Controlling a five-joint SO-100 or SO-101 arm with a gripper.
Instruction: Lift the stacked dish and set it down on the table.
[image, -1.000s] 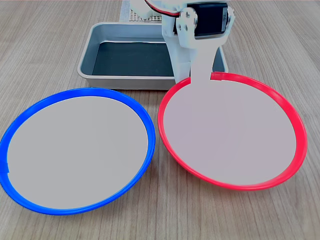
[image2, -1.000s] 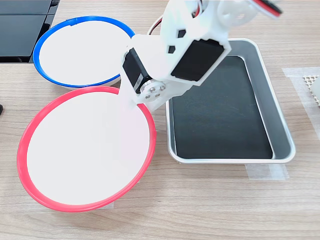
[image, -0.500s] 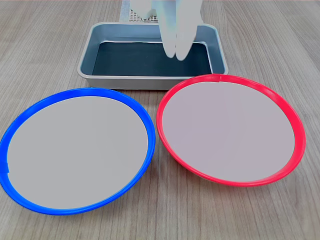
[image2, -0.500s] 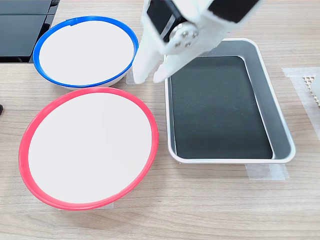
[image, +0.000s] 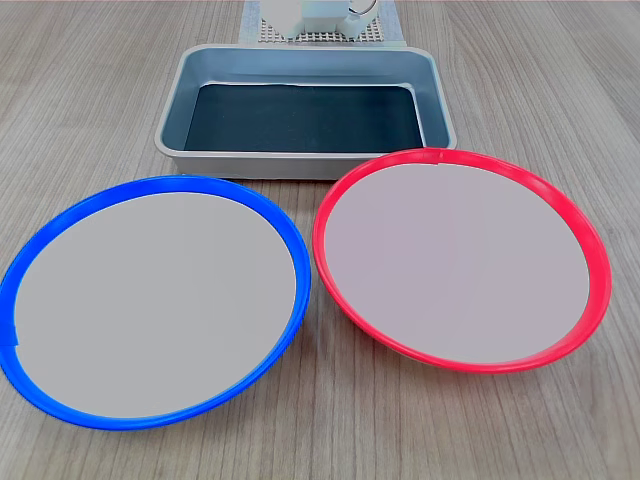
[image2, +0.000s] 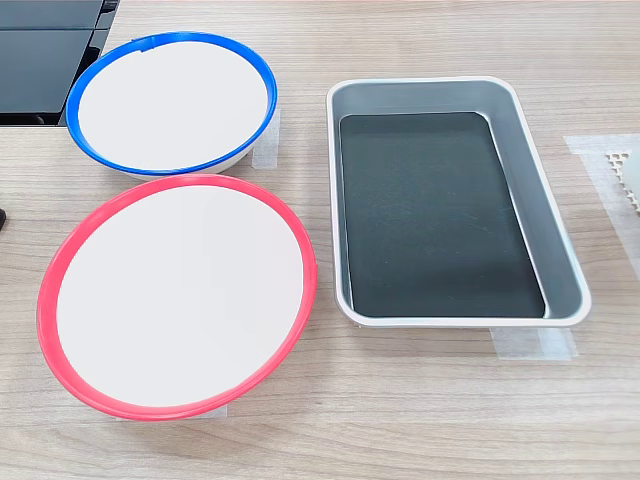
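End effector out of view; red-rimmed dish (image: 460, 258) flat on table (image: 560, 90).

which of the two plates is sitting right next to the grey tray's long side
The red-rimmed plate. In the second exterior view its rim nearly reaches the tray's long wall, while the blue-rimmed plate lies off beyond a corner.
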